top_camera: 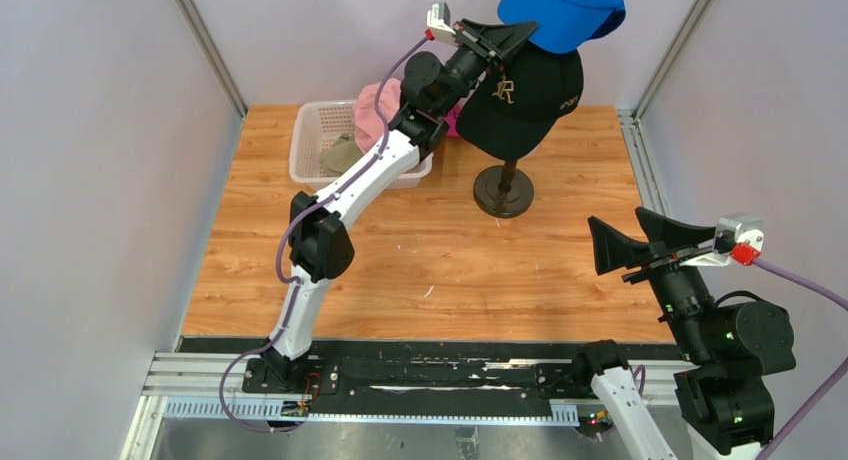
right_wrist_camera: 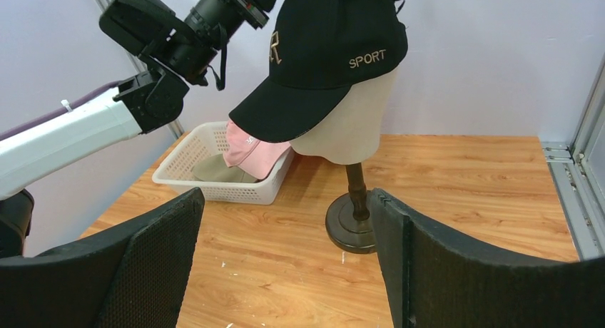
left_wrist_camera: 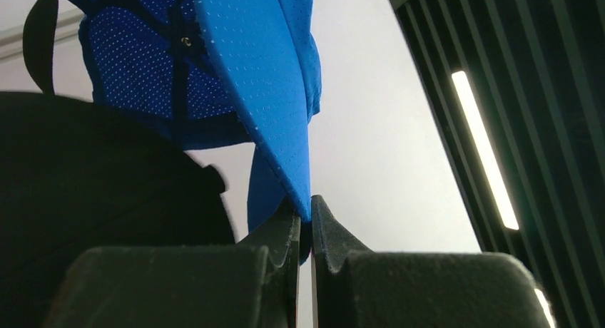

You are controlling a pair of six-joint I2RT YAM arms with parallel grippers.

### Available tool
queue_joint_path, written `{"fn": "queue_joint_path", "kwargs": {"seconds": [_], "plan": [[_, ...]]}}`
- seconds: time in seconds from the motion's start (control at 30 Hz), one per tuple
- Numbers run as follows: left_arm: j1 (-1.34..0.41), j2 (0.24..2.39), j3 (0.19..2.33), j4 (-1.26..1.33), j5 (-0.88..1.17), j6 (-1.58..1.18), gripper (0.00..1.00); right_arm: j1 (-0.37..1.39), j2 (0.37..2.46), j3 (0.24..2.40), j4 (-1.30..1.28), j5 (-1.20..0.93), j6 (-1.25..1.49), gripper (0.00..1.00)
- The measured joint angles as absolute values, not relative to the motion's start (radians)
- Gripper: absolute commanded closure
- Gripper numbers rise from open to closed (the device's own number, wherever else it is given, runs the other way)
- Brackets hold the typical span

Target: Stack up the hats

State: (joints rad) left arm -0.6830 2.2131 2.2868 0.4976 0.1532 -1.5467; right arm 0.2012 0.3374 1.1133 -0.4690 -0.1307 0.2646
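Note:
A black cap (top_camera: pixel 520 100) with a gold logo sits on the cream mannequin head (right_wrist_camera: pixel 349 128). Just above its crown is a royal blue cap (top_camera: pixel 560 10). My left gripper (top_camera: pixel 525 30) is shut on the tip of the blue cap's brim (left_wrist_camera: pixel 305 200), with the black cap (left_wrist_camera: pixel 107 171) dark at lower left of the left wrist view. Whether blue rests on black I cannot tell. A pink cap (right_wrist_camera: pixel 253 153) and a khaki cap (right_wrist_camera: pixel 214 171) lie in the basket. My right gripper (right_wrist_camera: pixel 285 200) stands open and empty over the table at right (top_camera: pixel 615 230).
The white perforated basket (top_camera: pixel 310 130) stands at the back left, with a bit of magenta cap (top_camera: pixel 452 120) behind the left arm. The mannequin's dark round base (top_camera: pixel 503 190) sits on the wooden table. Grey walls and metal posts close in the back and sides.

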Motion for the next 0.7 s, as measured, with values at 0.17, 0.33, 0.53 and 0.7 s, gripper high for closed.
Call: {"fn": "queue_joint_path", "kwargs": {"seconds": [0.17, 0.33, 0.53, 0.7], "plan": [[-0.683, 2.184, 2.145, 0.553, 0.154, -1.557, 1.0, 0.201, 0.337, 1.113, -0.471, -0.13, 0.265, 0.15], [-0.683, 2.115, 2.023, 0.607, 0.154, -1.567, 1.0, 0.201, 0.337, 1.113, -0.472, -0.13, 0.265, 0.15], [-0.683, 2.04, 1.937, 0.635, 0.157, -1.564, 1.0, 0.201, 0.337, 1.113, -0.473, -0.13, 0.265, 0.15], [-0.683, 1.99, 1.87, 0.668, 0.158, -1.565, 1.0, 0.201, 0.337, 1.113, -0.473, -0.13, 0.266, 0.15]]}}
